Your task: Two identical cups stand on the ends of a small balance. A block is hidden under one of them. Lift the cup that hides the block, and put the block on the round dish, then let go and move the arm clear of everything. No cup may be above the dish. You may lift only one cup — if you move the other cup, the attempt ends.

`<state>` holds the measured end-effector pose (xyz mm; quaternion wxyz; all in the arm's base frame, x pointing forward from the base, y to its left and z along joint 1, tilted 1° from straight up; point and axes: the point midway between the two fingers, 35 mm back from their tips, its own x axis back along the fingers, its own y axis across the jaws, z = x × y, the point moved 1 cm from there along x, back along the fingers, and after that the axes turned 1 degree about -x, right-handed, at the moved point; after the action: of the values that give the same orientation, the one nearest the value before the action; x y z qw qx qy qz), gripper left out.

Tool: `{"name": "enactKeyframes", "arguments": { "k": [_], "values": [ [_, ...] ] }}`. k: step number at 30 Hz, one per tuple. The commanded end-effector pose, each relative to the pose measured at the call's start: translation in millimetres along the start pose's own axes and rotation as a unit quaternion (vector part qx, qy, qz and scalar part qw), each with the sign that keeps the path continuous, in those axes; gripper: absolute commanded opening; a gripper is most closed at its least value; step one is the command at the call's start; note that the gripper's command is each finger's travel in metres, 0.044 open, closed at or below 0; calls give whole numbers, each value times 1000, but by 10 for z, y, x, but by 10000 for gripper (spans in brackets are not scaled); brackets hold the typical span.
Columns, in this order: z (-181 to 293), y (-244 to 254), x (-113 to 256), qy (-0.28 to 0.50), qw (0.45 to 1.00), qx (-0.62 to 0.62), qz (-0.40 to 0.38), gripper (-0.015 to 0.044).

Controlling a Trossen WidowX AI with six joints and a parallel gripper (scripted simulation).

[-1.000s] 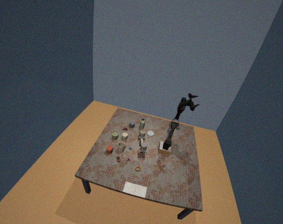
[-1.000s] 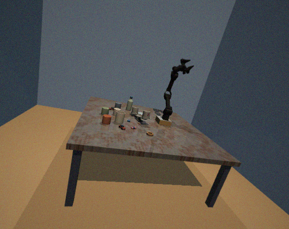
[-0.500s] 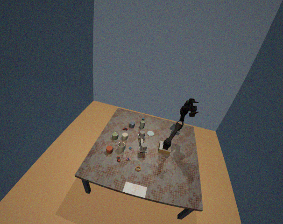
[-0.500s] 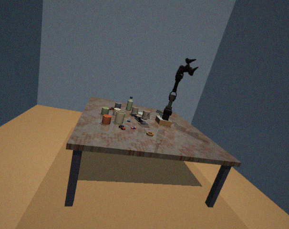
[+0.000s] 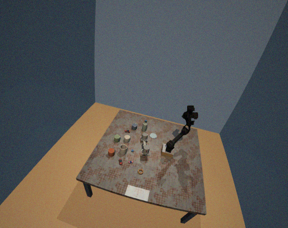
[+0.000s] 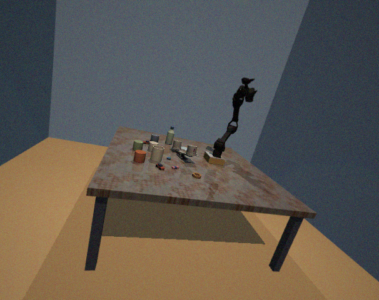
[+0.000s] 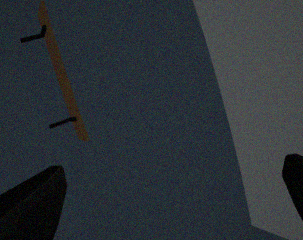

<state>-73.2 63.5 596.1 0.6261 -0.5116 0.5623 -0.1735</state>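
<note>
Two identical grey cups stand on the balance (image 5: 144, 143) (image 6: 185, 158): the far cup (image 5: 144, 136) (image 6: 177, 144) and the near cup (image 5: 146, 149) (image 6: 191, 150). The near cup's end looks raised and the far cup's end looks lower. No block shows; what is under the cups is hidden. The pale round dish (image 5: 153, 135) lies on the table beside the far cup, partly hidden behind the balance in the exterior view, with no cup above it. My gripper (image 6: 253, 85) (image 7: 176, 172) is open and empty, high above the table and far from the cups and dish.
Left of the balance stand a tall beige mug (image 5: 123, 149), a cream cup (image 5: 127, 138), a green cup (image 5: 117, 138), an orange cup (image 5: 111, 152) and a blue-grey pot (image 5: 134, 127). A bottle (image 5: 144, 126) stands behind. Small toy cars and an orange ring (image 5: 140, 171) lie nearby.
</note>
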Motion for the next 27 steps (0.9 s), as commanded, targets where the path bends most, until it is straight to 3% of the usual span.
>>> {"name": "enactKeyframes", "arguments": {
  "k": [1, 18, 27],
  "values": [
    [247, 88, -24, 60, 998, 7, 4, 440],
    [1559, 542, 133, 303, 949, -87, -16, 440],
    [2061, 735, 465, 413, 901, -133, -6, 440]
  ]
}}
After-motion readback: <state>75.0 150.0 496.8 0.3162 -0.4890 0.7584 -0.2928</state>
